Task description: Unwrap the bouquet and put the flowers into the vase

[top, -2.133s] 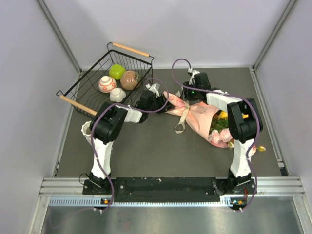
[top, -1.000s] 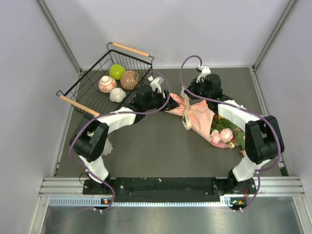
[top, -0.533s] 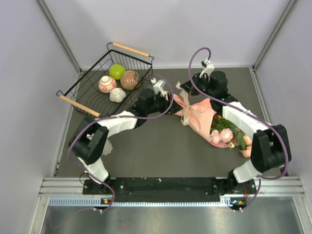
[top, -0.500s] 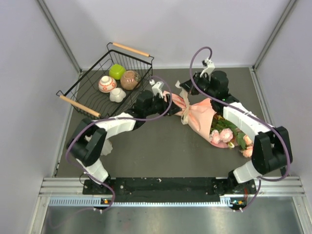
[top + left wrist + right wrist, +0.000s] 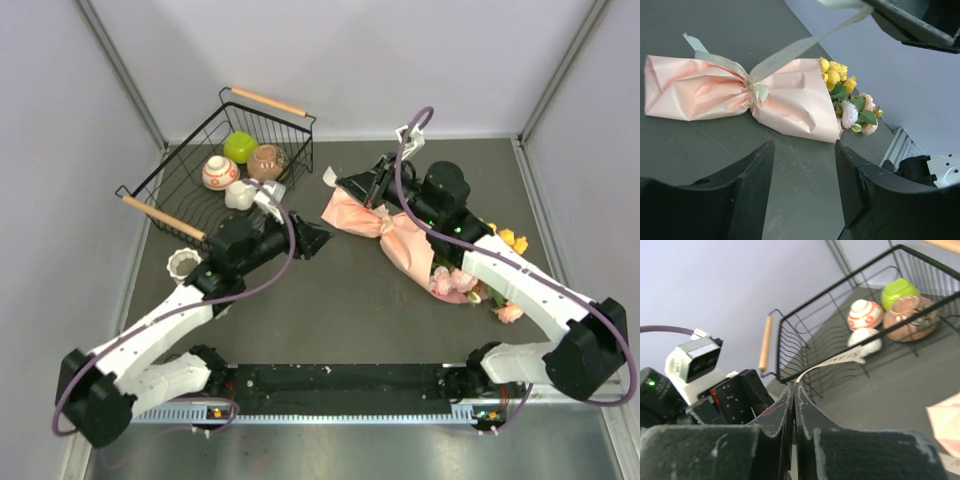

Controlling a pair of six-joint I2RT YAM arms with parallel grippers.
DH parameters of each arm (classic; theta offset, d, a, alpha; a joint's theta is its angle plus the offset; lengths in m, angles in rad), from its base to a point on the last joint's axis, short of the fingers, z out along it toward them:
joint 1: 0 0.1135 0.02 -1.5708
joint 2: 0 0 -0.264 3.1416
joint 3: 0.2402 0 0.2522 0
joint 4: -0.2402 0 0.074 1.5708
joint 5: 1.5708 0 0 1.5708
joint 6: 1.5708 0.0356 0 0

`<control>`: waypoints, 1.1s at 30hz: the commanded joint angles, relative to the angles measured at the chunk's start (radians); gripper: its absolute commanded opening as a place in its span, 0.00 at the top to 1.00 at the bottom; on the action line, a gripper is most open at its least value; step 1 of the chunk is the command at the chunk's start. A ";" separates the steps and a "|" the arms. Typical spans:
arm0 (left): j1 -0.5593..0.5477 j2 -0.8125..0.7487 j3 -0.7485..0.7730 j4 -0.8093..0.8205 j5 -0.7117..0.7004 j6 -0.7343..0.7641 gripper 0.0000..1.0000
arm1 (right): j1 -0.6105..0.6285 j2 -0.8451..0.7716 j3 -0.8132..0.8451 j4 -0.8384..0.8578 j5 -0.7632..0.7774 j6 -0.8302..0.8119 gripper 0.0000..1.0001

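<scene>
See the bouquet (image 5: 395,230) lying flat on the dark table (image 5: 330,310), right of the basket (image 5: 268,101), pink paper wrapped on, narrow tail end pointing toward the basket, the flowers (image 5: 455,280) spilling out the end farther from it; pick out yellow, pink and peach heads with green leaves in the left wrist view; find the cream ribbon (image 5: 790,50) knotted round the paper's waist, one tail lying flat, the other drawn up taut off the table; follow that tail to the right gripper (image 5: 375,183), hanging above the table right of the basket, fingers pinched tight on the ribbon, a short free end poking past them in the right wrist view; spot the left gripper (image 5: 312,240) high over the table, right of the basket's near corner, jaws spread, holding nothing, aimed at the paper; locate the vase (image 5: 183,265) upright on the table just in front of the basket's near handle, outside it; count inside the basket a green piece (image 5: 240,147), a brown pot (image 5: 265,163), a white-and-red patterned pot (image 5: 220,172) and a small white piece (image 5: 240,194).
</scene>
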 commanded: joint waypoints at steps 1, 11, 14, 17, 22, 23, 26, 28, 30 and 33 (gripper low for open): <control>-0.003 -0.177 -0.065 -0.145 -0.096 0.039 0.43 | 0.106 -0.076 -0.051 0.151 0.075 0.088 1.00; -0.005 -0.391 -0.088 -0.349 -0.182 0.040 0.39 | 0.270 -0.053 -0.087 0.176 0.187 0.090 1.00; -0.003 -0.443 -0.098 -0.369 -0.183 0.020 0.39 | 0.320 -0.068 -0.059 0.124 0.233 0.047 1.00; -0.005 -0.486 -0.099 -0.400 -0.186 0.010 0.39 | 0.357 -0.082 -0.038 0.082 0.250 0.031 1.00; -0.003 -0.563 -0.104 -0.466 -0.205 0.000 0.40 | 0.423 -0.105 -0.030 0.032 0.293 0.024 1.00; -0.003 -0.587 -0.107 -0.486 -0.205 -0.005 0.40 | 0.429 -0.105 -0.030 0.025 0.308 0.022 1.00; -0.003 -0.631 -0.111 -0.523 -0.214 -0.008 0.40 | 0.445 -0.104 -0.058 0.024 0.316 0.051 1.00; -0.005 -0.648 -0.111 -0.538 -0.225 -0.010 0.40 | 0.448 -0.105 -0.081 0.030 0.316 0.068 1.00; -0.003 -0.670 -0.110 -0.560 -0.228 -0.013 0.39 | 0.455 -0.105 -0.082 0.030 0.317 0.077 1.00; -0.003 -0.688 -0.104 -0.581 -0.228 -0.016 0.38 | 0.471 -0.104 -0.058 0.004 0.330 0.067 0.99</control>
